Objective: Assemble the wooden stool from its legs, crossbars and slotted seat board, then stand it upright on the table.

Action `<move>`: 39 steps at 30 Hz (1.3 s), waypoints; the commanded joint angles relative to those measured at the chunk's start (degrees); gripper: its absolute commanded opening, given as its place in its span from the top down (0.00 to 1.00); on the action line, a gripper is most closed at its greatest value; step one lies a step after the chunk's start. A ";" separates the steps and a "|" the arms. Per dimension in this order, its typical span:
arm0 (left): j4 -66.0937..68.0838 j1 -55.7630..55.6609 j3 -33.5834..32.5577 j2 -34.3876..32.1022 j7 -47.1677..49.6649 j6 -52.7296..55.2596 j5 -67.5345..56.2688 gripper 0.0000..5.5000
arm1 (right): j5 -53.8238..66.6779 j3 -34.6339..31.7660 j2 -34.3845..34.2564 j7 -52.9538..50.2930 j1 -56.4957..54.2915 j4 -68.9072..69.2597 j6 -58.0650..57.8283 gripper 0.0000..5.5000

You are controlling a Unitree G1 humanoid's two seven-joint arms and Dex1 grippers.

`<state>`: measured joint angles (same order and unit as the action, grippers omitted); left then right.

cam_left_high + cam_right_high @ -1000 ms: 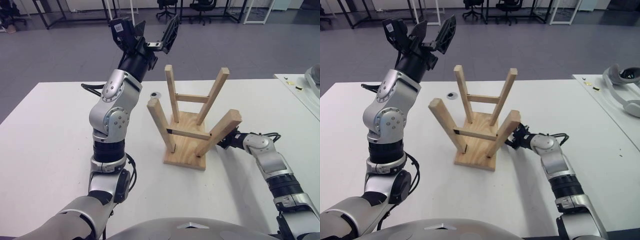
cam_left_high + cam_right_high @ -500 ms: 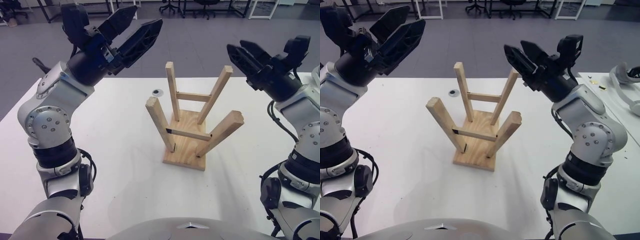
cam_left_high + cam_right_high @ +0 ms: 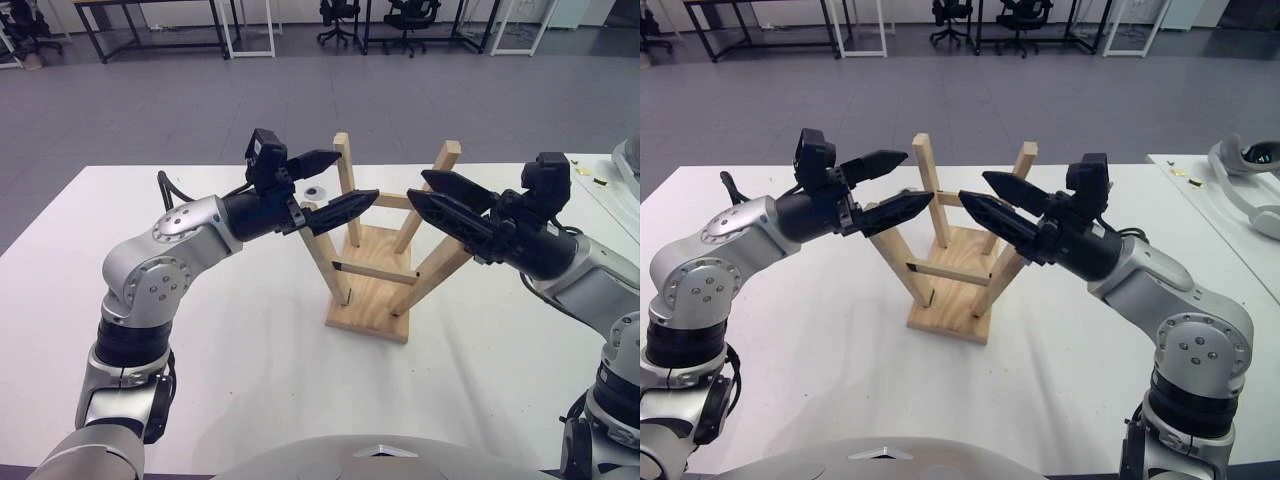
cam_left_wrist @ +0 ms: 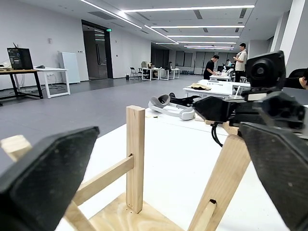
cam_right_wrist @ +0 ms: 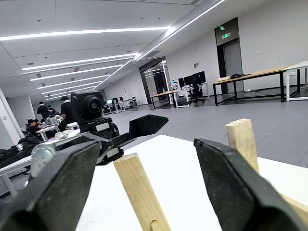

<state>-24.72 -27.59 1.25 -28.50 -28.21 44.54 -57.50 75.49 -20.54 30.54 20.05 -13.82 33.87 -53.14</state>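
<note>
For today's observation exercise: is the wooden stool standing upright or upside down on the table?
Upside down: the stool rests on its seat board, all four legs pointing up.

One stool (image 3: 945, 318) (four legs (image 3: 928, 165), two crossbars (image 3: 945, 271)), several tables (image 3: 830, 340), one headset (image 3: 1245, 195).

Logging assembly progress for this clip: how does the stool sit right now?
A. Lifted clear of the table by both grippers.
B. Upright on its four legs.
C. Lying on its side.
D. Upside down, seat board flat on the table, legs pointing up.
D: the seat board lies flat on the table and the legs stick up from it.
</note>
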 commanded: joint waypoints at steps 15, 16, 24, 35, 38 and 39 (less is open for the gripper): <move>5.93 1.75 3.06 4.73 5.85 4.38 -4.86 0.02 | 8.53 5.70 6.36 -0.33 6.04 -9.17 0.47 0.34; 7.88 8.15 9.04 2.69 3.82 6.52 -1.68 0.02 | 5.94 7.57 6.10 0.48 12.33 -8.19 -0.47 0.34; 11.35 6.46 8.99 4.72 5.99 2.26 2.52 0.02 | 3.52 6.61 5.12 -3.88 8.38 -7.65 5.73 0.34; 2.59 -9.72 -1.27 12.99 14.86 -0.80 -4.04 0.02 | -2.36 2.60 3.54 -7.16 -0.02 -14.23 9.85 0.34; 0.81 -10.20 -10.88 11.54 21.16 -5.46 -2.48 0.02 | -6.52 0.49 1.74 -10.07 4.19 -13.50 12.26 0.34; -0.28 -9.14 -15.20 10.57 24.16 -7.39 -0.96 0.02 | -7.54 -0.17 0.75 -11.40 6.24 -12.38 12.99 0.34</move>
<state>-23.26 -36.72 -6.20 -15.82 -9.39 40.68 -60.73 70.17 -19.33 32.84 11.04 -11.32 20.24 -41.29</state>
